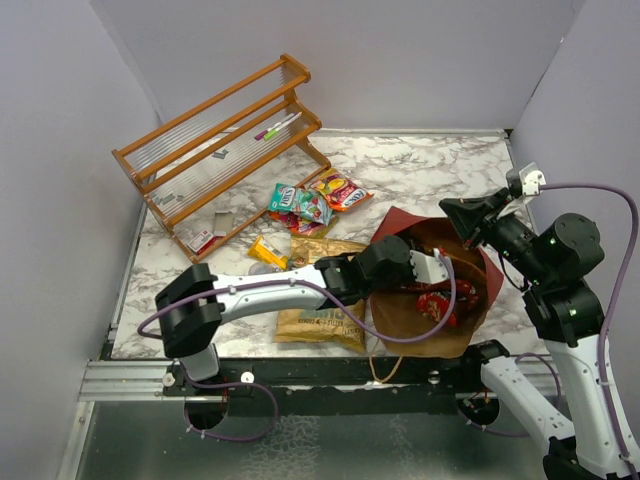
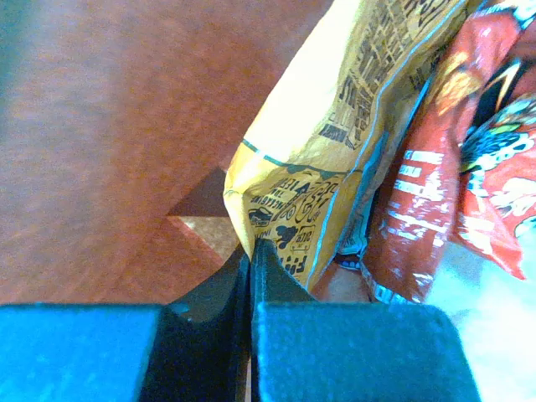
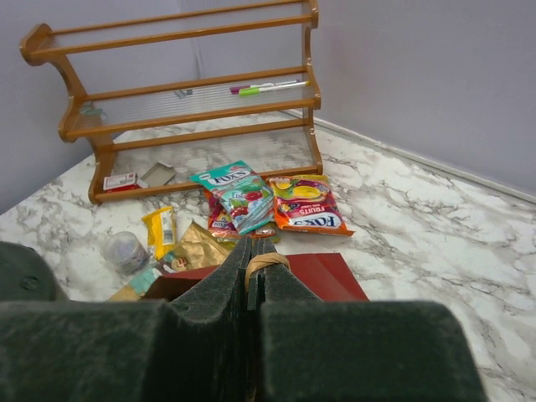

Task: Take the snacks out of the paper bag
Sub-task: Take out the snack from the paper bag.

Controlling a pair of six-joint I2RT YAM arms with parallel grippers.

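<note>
The dark red paper bag [image 1: 470, 318] lies on its side with its brown mouth open toward me. My left gripper [image 1: 450, 272] reaches into it and is shut on the corner of a yellow printed snack packet [image 2: 352, 126]; its tips [image 2: 249, 251] pinch the packet's edge. A red Doritos bag [image 2: 469, 167] lies beside it in the bag. My right gripper [image 1: 450, 209] is at the bag's far rim, shut [image 3: 261, 255] on the twisted paper handle [image 3: 268, 262]. A tan-and-teal chip bag [image 1: 320, 322] and green [image 1: 298, 203], orange [image 1: 342, 189] and yellow [image 1: 268, 252] candy packets lie on the table.
A slatted wooden rack [image 1: 220, 150] stands at the back left with markers [image 1: 277, 126] on a shelf. A small clear cup [image 3: 124, 251] sits near the yellow packet. Grey walls close in the marble table [image 1: 440, 170] on the left, back and right.
</note>
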